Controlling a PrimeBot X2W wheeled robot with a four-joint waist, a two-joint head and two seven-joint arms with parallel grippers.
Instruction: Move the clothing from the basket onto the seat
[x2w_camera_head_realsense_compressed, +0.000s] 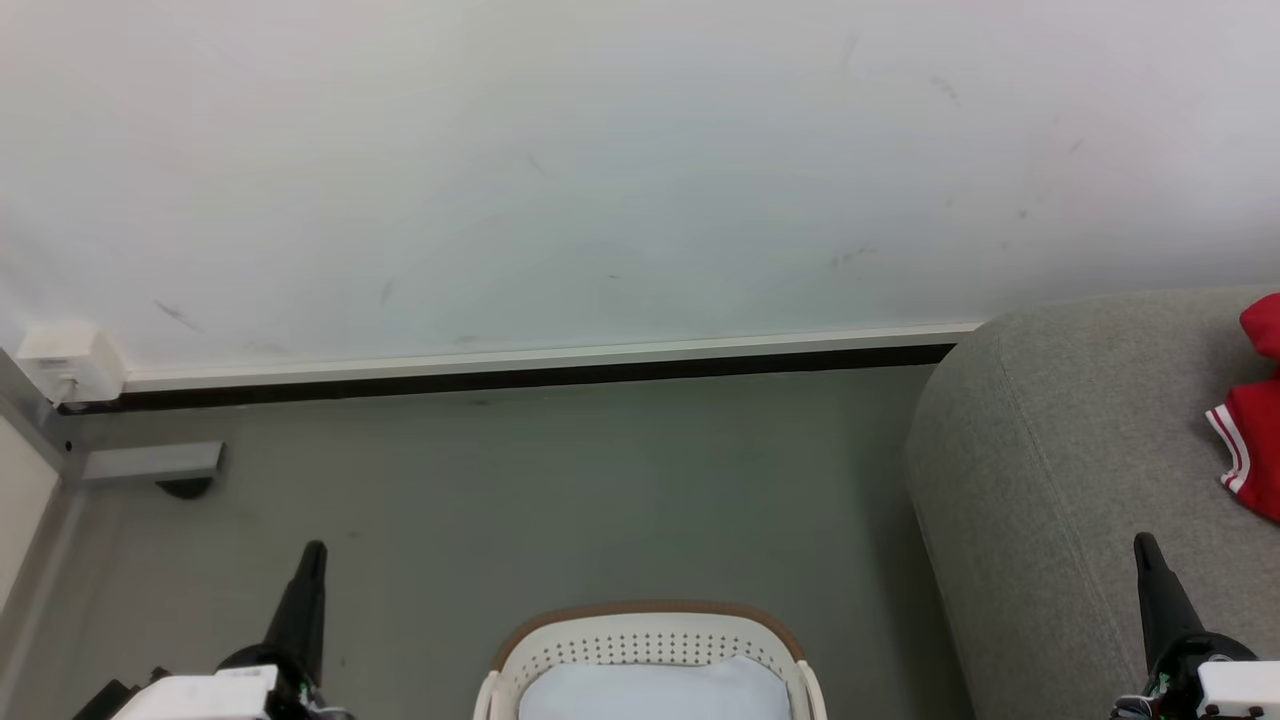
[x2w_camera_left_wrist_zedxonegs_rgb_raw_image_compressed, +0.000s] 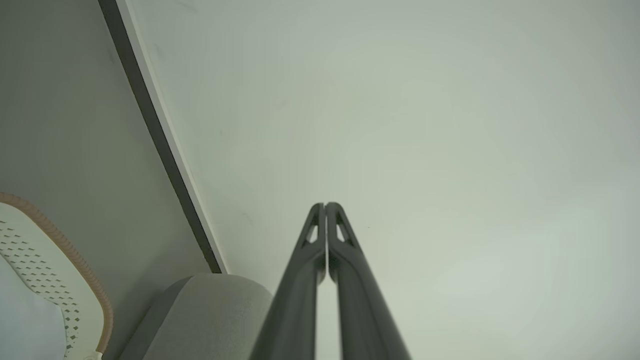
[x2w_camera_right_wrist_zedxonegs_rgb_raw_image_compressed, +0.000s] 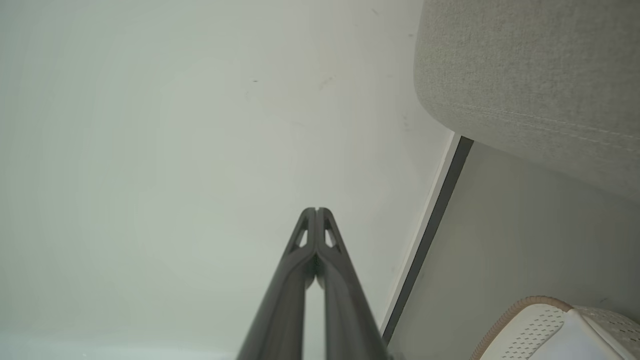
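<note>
Clenched and empty at the lower corners: left tool (x2w_camera_head_realsense_compressed: 314, 552), right tool (x2w_camera_head_realsense_compressed: 1144, 545). Spotting clothing (x2w_camera_head_realsense_compressed: 1255, 440) at right edge, on the seat (x2w_camera_head_realsense_compressed: 1050, 470). Best peek deeper into the basket (x2w_camera_head_realsense_compressed: 650, 610), bottom centre, before reaching.

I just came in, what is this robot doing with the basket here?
The robot faces a white basket on the floor, with a grey sofa at its right. Red clothing lies on the sofa. The visible part of the basket holds a white pad and no red fabric. The left gripper and right gripper are shut and empty, one at each side of the basket.
</note>
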